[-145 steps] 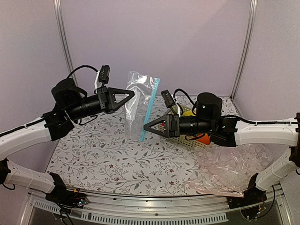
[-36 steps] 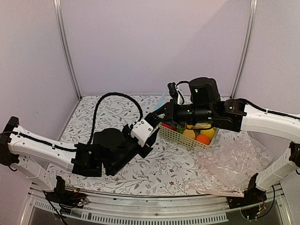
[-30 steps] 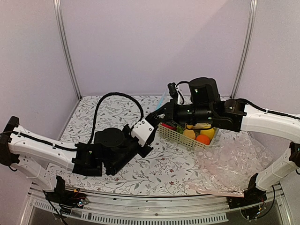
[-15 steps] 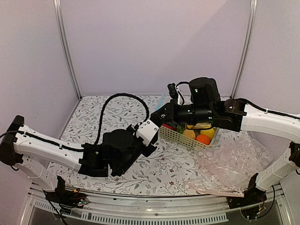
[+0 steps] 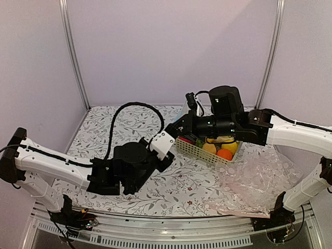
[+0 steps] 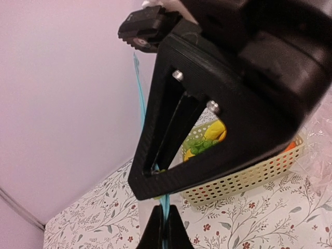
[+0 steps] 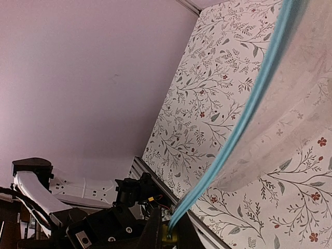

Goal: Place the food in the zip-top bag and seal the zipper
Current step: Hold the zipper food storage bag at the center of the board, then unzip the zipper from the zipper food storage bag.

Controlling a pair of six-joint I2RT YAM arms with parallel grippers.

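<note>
No writing, label, brand, number or sign is legible in any view. The thin light blue plastic zipper strip [image 7: 252,98] is plain. The white table cover [image 5: 192,187] bears only a printed pattern of grey leaves and small red flowers.

left pincer [image 6: 165,232] clamped | right pincer [image 7: 167,234] clamped | tips nearly meeting

Soft, even light from overhead fills the booth, leaving only faint shadows on the floral table [image 5: 192,187]. The top view is sharp, and the crumpled plastic sheet [image 5: 259,181] glints palely. In the right wrist view the zipper [image 7: 244,116] blurs close to the lens.
</note>
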